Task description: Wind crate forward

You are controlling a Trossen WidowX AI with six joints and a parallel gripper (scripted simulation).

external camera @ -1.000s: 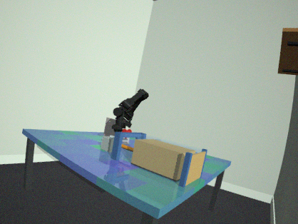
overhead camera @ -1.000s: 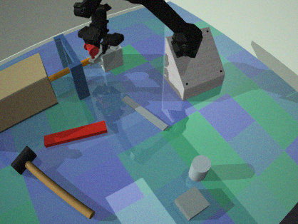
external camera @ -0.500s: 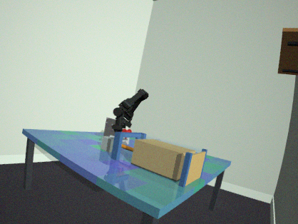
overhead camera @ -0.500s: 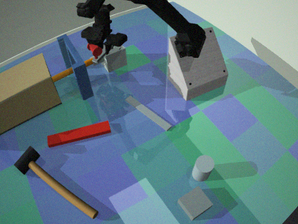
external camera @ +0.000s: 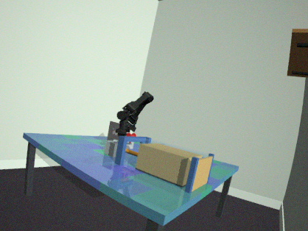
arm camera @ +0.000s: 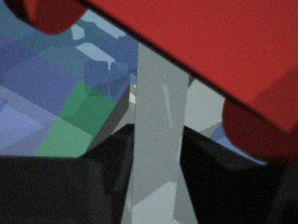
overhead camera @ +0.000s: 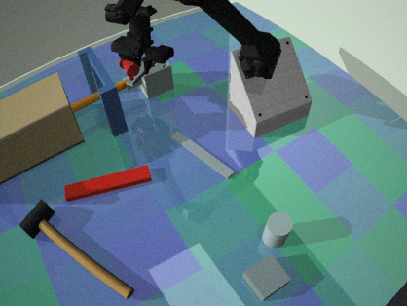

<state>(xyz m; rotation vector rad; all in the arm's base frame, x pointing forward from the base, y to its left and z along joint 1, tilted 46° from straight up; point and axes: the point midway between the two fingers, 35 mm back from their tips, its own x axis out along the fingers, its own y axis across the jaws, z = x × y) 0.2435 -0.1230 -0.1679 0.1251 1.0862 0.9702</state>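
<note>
The tan crate (overhead camera: pixel 29 122) (external camera: pixel 162 162) sits flat at the left, behind the blue steel frame (overhead camera: pixel 115 107) (external camera: pixel 118 150). An orange strap (overhead camera: pixel 85 101) runs from the crate through the frame to the small grey winch (overhead camera: pixel 160 80) (external camera: pixel 110 144). My gripper (overhead camera: pixel 141 62) (external camera: pixel 125 129) (arm camera: pixel 155 132) is right at the winch and is shut on the winch handle, which has a red grip (overhead camera: pixel 128 66) (arm camera: pixel 200 45) and a grey shank (arm camera: pixel 157 125). In the wrist view the shank stands between my dark fingers with the red grip above it. Where the key sits in the winch is hidden.
A red flat bar (overhead camera: pixel 108 182), a hammer (overhead camera: pixel 73 253), a grey flat strip (overhead camera: pixel 202 154), a grey cylinder (overhead camera: pixel 277 229) and a grey square plate (overhead camera: pixel 266 278) lie on the bench. The arm's grey base block (overhead camera: pixel 277 97) stands to the right of the winch. Faint clear panels stand around the frame.
</note>
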